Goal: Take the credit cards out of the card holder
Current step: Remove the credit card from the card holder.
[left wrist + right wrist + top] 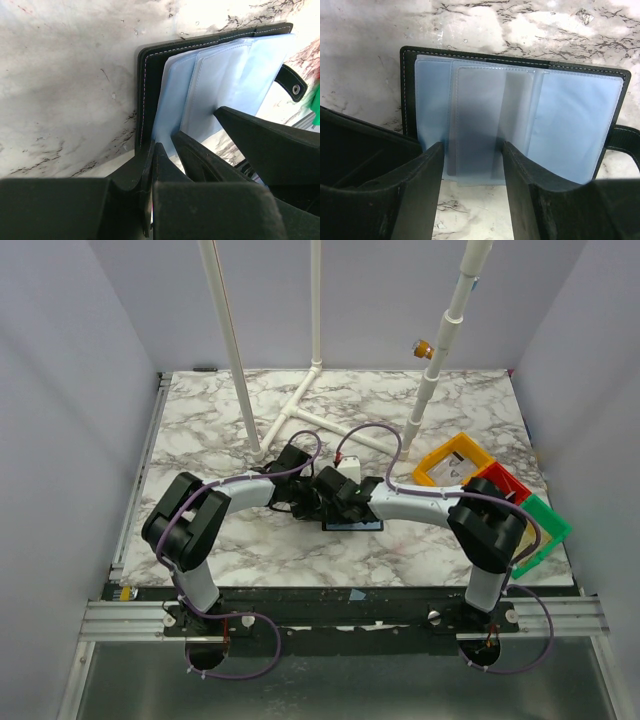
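The left black-and-white jointed arm [240, 490] stands up from its base at the near edge of the marble-patterned worktop [200, 430], folds at a bulky black elbow and reaches inward; the right black-and-white jointed arm [410, 505] mirrors it from the other side; both wrists meet near the middle, close together and tilted downward; the left black two-finger end effector [152, 150] has its jaws pressed together with no gap; the right black two-finger end effector [472, 150] has its fingers [420, 180] parted, a clear gap between them, tips low over the surface.
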`<state>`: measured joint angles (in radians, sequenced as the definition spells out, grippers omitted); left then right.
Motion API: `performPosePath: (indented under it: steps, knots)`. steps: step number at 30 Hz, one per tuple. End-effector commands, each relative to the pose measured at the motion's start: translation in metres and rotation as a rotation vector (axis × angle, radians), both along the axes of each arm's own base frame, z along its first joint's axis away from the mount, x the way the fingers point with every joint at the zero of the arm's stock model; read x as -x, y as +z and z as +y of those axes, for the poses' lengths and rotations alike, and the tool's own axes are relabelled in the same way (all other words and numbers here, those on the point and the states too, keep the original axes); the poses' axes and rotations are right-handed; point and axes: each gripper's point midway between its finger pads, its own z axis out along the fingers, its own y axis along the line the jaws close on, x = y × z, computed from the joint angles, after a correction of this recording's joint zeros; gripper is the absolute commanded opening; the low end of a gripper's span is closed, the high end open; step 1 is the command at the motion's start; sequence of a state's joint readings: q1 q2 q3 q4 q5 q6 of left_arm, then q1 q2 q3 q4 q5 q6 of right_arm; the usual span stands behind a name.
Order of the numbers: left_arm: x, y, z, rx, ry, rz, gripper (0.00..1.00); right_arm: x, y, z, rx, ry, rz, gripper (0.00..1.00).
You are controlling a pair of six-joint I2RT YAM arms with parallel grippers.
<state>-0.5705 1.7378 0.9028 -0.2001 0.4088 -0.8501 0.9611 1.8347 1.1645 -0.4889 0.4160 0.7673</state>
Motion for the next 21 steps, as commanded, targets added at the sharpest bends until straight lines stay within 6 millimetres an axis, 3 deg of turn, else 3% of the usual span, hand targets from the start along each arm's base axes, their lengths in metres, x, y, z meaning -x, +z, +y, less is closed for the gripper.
performPosePath:
  steps: [1, 21]
  knots:
    - [0.0016, -0.0095, 0.0056, -0.034, 0.001, 0.023, 0.0, 0.01, -0.0051, -0.0072, -0.01, -0.012, 0.008, 0.56]
    - [0.0006, -0.0073, 0.0053, -0.033, -0.008, 0.014, 0.0, 0.0149, -0.0018, -0.007, -0.228, -0.055, 0.052, 0.65]
